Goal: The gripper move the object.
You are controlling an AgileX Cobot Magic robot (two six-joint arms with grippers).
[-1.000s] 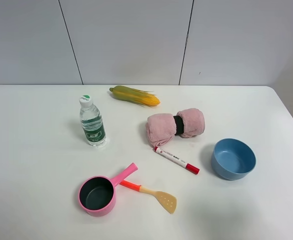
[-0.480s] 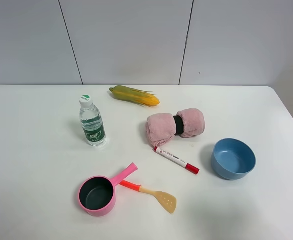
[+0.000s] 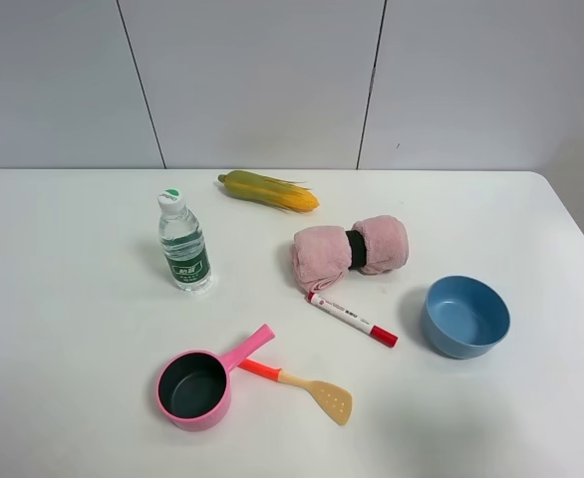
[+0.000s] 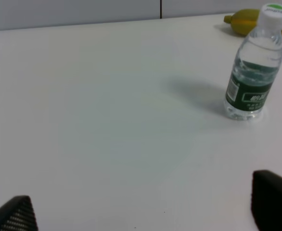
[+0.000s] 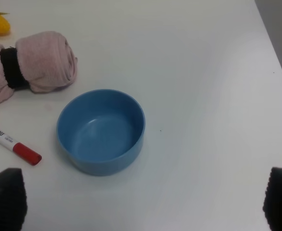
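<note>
The slim white marker pen (image 3: 352, 319) with a red cap lies flat on the white table (image 3: 73, 329), just in front of the pink rolled towel (image 3: 350, 253) and left of the blue bowl (image 3: 464, 316). Its capped end also shows in the right wrist view (image 5: 10, 141). Neither arm shows in the exterior high view. My right gripper (image 5: 142, 199) is open and empty, above the table on the near side of the bowl (image 5: 101, 131). My left gripper (image 4: 143, 211) is open and empty, over bare table, well short of the water bottle (image 4: 254, 65).
A corn cob (image 3: 268, 190) lies at the back. A water bottle (image 3: 183, 242) stands upright at centre left. A pink saucepan (image 3: 200, 383) and an orange-handled wooden spatula (image 3: 300, 386) lie at the front. The table's right edge (image 5: 275, 62) is near the bowl.
</note>
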